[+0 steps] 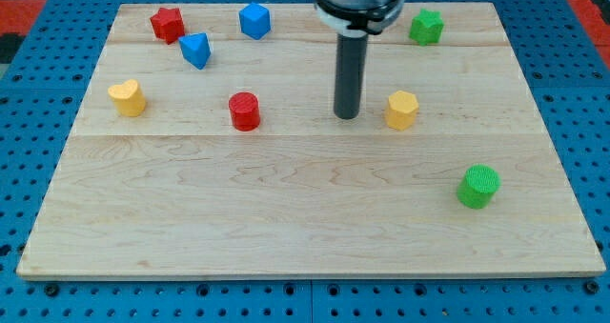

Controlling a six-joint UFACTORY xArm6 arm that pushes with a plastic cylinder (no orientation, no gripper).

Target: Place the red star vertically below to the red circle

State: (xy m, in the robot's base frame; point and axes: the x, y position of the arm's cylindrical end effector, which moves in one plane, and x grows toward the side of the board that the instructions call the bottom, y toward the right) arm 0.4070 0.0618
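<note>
The red star (167,24) lies near the board's top left corner. The red circle (244,111) stands left of the board's middle, below and to the right of the star. My tip (346,115) rests on the board to the right of the red circle, well apart from it, and just left of a yellow block (401,110). The tip touches no block.
A blue block (195,50) lies just below right of the red star, between it and the red circle. A blue hexagon-like block (254,21) is at the top. A yellow heart (127,98) is at the left. A green star (426,26) is top right, a green cylinder (477,186) lower right.
</note>
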